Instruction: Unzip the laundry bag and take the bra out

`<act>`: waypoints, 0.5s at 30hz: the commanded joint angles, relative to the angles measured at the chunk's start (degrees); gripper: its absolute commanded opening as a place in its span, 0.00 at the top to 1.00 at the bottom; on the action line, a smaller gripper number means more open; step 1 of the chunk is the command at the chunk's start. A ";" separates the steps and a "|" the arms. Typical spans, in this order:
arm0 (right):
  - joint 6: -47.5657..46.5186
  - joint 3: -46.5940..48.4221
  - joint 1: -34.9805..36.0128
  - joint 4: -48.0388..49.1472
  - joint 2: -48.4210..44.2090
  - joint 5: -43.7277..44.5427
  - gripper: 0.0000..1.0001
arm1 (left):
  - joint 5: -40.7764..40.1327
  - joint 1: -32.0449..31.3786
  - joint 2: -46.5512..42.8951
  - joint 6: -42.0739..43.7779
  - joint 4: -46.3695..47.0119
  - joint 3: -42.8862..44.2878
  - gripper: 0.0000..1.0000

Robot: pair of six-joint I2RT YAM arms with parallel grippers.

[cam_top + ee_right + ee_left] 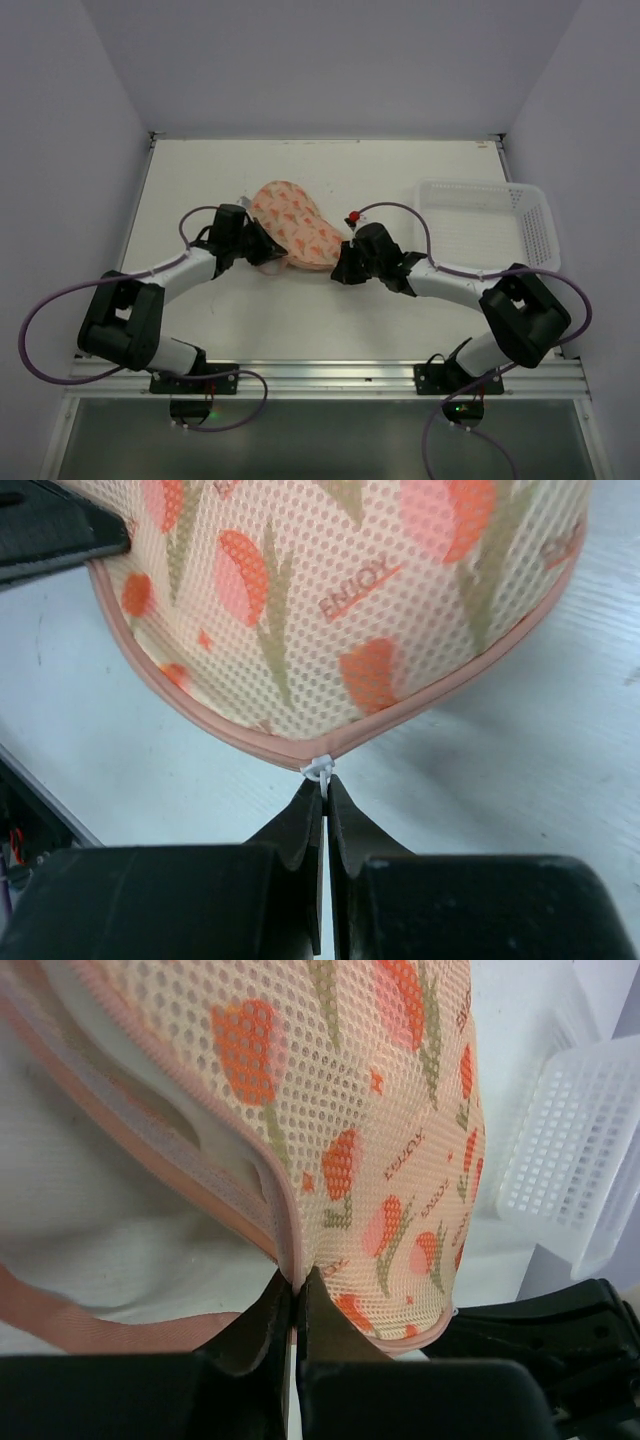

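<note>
The laundry bag (297,227) lies mid-table, peach-pink mesh with an orange and green print. My left gripper (296,1282) is shut on the bag's pink trimmed edge at its left side; the edge there gapes and shows pale lining (215,1140). A pink loop strap (90,1325) hangs below. My right gripper (325,780) is shut on the small white zip pull (320,769) at the bag's near right edge. In the top view the left gripper (268,252) and right gripper (340,266) flank the bag. The bra is hidden.
A white plastic lattice basket (533,225) stands at the right, behind the right arm; it also shows in the left wrist view (580,1160). A red and white bit (352,217) sits by the right wrist. Walls enclose the table's left, back and right.
</note>
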 commanded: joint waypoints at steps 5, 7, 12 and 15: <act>0.63 -0.78 -0.42 3.97 -1.28 -2.79 1.00 | 8.48 3.18 14.14 16.21 -1.93 16.99 0.90; 1.51 1.50 1.07 4.16 1.18 -4.29 1.00 | 10.06 3.18 16.36 15.25 -1.92 21.04 0.70; 2.83 8.97 2.74 4.95 7.96 -6.05 1.00 | 5.18 3.27 14.36 12.53 -7.10 21.59 0.24; 2.66 11.70 2.74 4.60 9.72 -5.88 1.00 | 1.21 3.27 8.39 7.54 -8.96 17.03 0.19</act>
